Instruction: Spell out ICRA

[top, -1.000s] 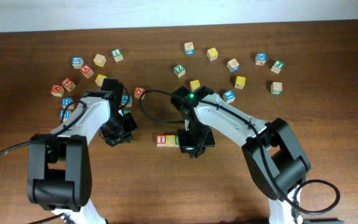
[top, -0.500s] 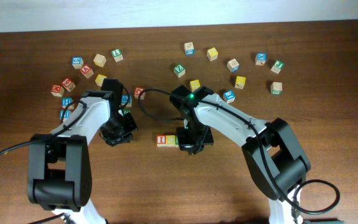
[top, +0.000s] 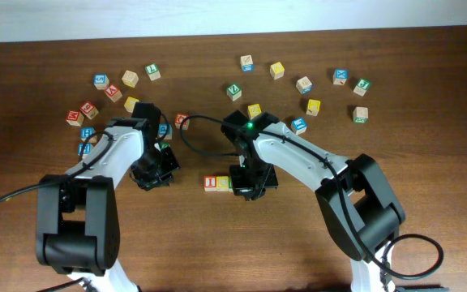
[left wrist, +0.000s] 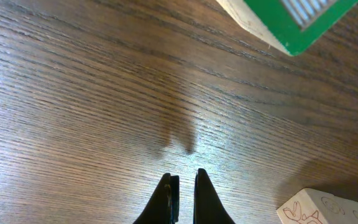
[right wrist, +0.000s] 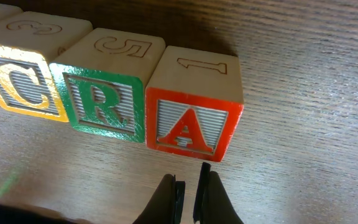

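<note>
In the right wrist view a row of wooden blocks lies on the table: a yellow C, a green R and a red A, touching side by side. In the overhead view the red I block and the C show; the R and A are hidden under my right gripper. The right gripper is shut and empty, just in front of the A, not touching it. My left gripper is shut and empty over bare wood.
Several loose letter blocks lie at the back left and back right. A red block sits between the arms. In the left wrist view a green-faced block and a pale block lie close by.
My right gripper has shifted slightly back and left beside the row. The left arm has not moved.
</note>
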`<action>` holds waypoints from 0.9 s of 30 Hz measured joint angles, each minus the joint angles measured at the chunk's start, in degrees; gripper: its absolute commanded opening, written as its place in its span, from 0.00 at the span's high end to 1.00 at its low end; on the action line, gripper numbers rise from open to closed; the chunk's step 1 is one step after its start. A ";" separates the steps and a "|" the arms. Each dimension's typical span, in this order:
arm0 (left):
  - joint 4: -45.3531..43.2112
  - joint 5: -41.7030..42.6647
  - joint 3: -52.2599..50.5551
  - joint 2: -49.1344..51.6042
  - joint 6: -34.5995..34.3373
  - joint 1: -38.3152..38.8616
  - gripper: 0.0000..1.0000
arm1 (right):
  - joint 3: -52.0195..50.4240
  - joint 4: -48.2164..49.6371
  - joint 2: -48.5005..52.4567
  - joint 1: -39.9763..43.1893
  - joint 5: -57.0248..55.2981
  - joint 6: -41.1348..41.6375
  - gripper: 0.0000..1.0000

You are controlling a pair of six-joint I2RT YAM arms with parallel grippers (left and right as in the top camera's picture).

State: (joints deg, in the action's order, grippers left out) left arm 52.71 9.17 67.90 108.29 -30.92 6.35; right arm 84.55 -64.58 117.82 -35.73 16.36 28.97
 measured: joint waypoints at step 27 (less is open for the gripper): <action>0.00 -0.02 0.00 0.00 0.00 0.00 0.95 | -0.04 2.95 0.00 0.00 0.00 -0.04 0.95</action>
State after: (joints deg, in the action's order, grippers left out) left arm 52.71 9.15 67.90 108.29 -30.92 6.35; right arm 84.51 -61.63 117.82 -35.73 16.36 28.93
